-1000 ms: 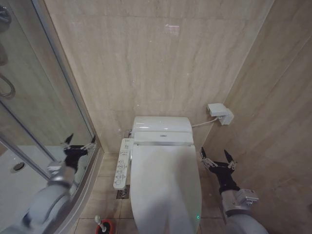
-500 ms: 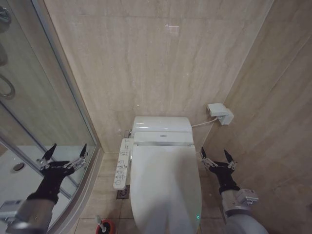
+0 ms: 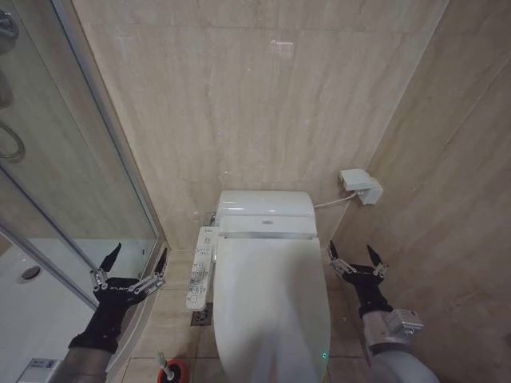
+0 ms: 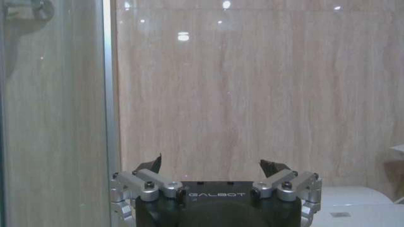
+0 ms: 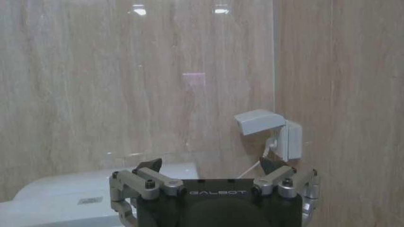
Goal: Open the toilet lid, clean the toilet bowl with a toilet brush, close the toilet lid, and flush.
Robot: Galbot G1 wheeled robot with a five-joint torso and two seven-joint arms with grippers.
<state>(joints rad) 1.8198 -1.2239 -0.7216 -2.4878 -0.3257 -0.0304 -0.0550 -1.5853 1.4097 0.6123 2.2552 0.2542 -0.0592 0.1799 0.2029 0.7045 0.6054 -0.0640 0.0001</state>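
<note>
The toilet lid [image 3: 271, 307] is down, glossy white, and covers the toilet bowl, which is hidden. On the floor to its left the toilet brush [image 3: 161, 361] stands in a small red holder [image 3: 173, 373] at the picture's lower edge. My left gripper [image 3: 130, 267] is open in the air beside the shower's glass door, left of the toilet and above the brush. My right gripper [image 3: 357, 259] is open too, hovering to the right of the lid near the side wall. Both wrist views show the open left gripper [image 4: 216, 164] and right gripper [image 5: 211, 165] facing the back wall.
A white control panel [image 3: 201, 267] juts from the toilet's left side. The tank unit [image 3: 266, 214] sits against the beige tiled wall. A white socket box [image 3: 361, 185] with a cable hangs at the right. The glass shower enclosure [image 3: 48, 199] bounds the left.
My left gripper has risen higher, swinging out left and then back toward the toilet. The right arm and the lid have not moved.
</note>
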